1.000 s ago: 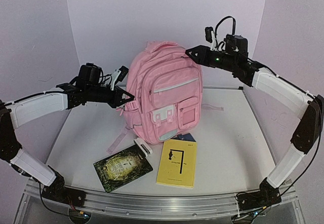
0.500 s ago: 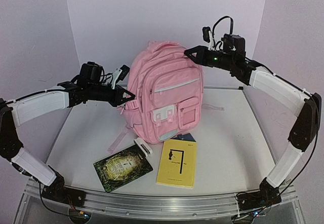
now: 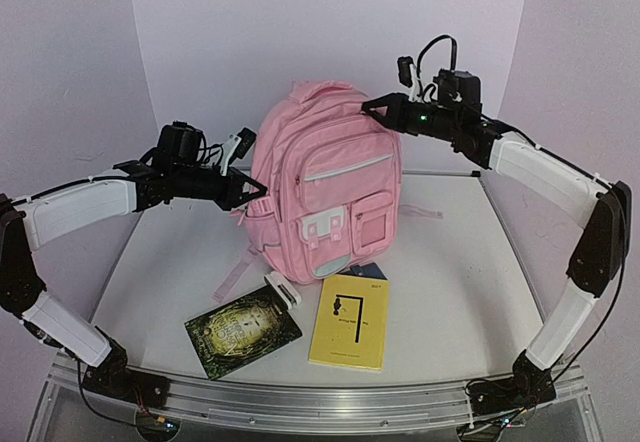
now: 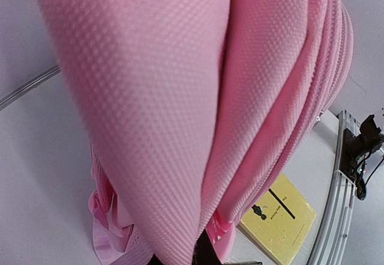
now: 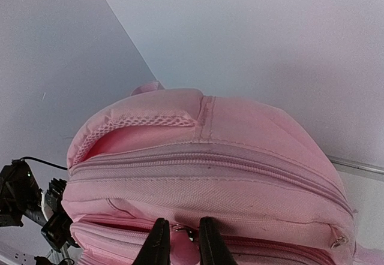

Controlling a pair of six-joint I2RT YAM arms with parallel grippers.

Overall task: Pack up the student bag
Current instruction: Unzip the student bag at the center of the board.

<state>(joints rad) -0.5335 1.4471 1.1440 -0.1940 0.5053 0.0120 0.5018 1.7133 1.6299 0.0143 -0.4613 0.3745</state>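
We see left fingers [image 3: 249, 190] clamped on the student bag [image 3: 325, 187] side; right fingers [image 5: 157, 245] pinch its pink zip pull [image 5: 183, 251].

a white table [image 3: 450, 262] carries everything. the pink student bag [image 3: 325, 182] stands upright on it toward the back, near the middle. one pink strap [image 3: 232, 280] trails flat on the surface at the bag's left foot. in front of the bag lie two books, just beside each other but apart: a dark green book [image 3: 242, 334] on the left, turned askew, and a yellow book [image 3: 350, 334] on the right. a small white object [image 3: 283, 290] rests at the green book's far corner. a blue thing [image 3: 372, 271] shows between the bag's base and the yellow book. a metal rail [image 3: 300, 402] runs along the near edge.
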